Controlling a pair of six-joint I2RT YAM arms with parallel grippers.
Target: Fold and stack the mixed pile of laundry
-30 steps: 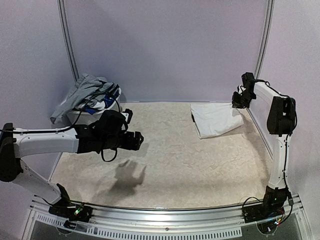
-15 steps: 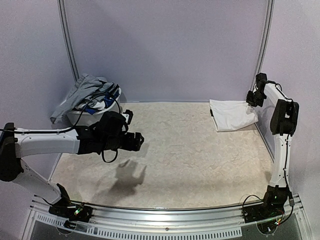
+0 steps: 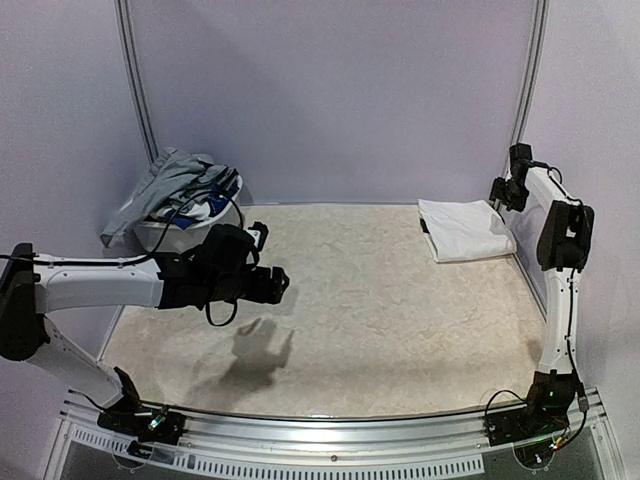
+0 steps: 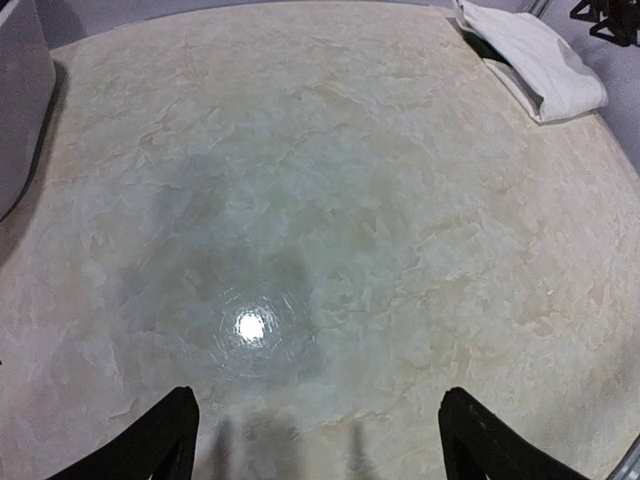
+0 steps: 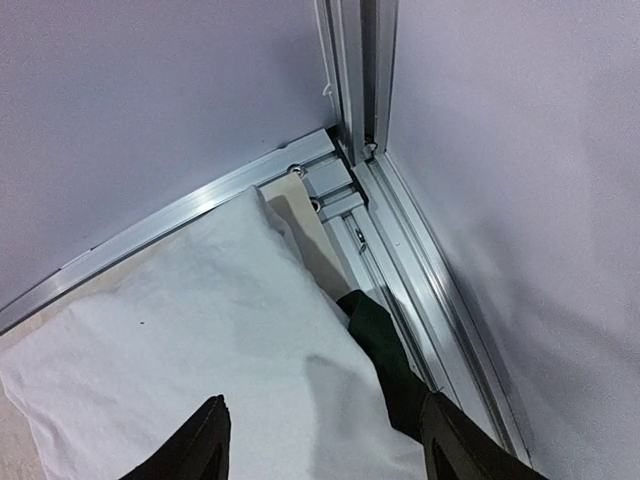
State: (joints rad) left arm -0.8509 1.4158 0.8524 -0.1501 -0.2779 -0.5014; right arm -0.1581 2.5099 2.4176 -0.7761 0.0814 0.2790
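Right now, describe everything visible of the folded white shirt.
The white shirt lies folded flat, a soft cloth rectangle in the far right corner of the table, beside the metal rail. A dark green sleeve peeks out at the edge by the rail. The right gripper hangs open above it, not holding it.

Bright overhead light puts round glare on the table (image 4: 400,200) (soft shadows, bowed edges).

The T-shirt (image 3: 465,228) is white with a dark green sleeve (image 5: 385,360); the laundry pile (image 3: 180,185) is grey and blue.
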